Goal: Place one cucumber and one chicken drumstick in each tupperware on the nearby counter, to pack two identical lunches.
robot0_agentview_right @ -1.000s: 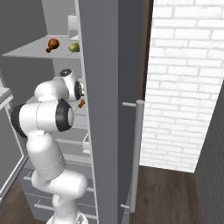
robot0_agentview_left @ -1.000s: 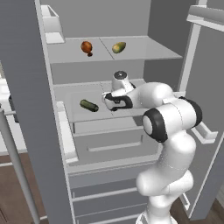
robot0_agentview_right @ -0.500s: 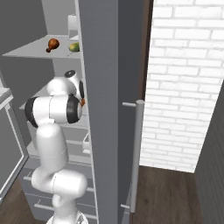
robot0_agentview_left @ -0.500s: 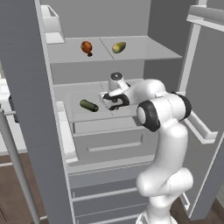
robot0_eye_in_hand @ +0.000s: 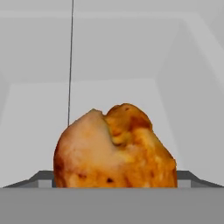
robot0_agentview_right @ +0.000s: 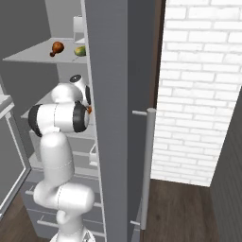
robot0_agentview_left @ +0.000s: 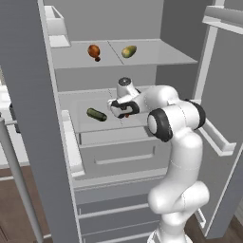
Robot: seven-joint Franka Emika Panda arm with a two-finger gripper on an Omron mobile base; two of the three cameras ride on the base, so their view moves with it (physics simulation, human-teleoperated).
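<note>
Hand view puts the orange chicken drumstick (robot0_eye_in_hand: 116, 148) at lower centre on the fridge shelf (robot0_eye_in_hand: 109, 96), jaws seemingly spread around it: treat it as light, glossy, slippery, and grip its bulbous end.

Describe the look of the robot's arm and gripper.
The arm is glossy white, built of thick rounded segments with bulbous elbows. Black rings mark its joints, seen in both base views. A short white cylinder with a dark grey cap sits at the wrist. The gripper is a white block with dark fingers. No cables or markings show.
</note>
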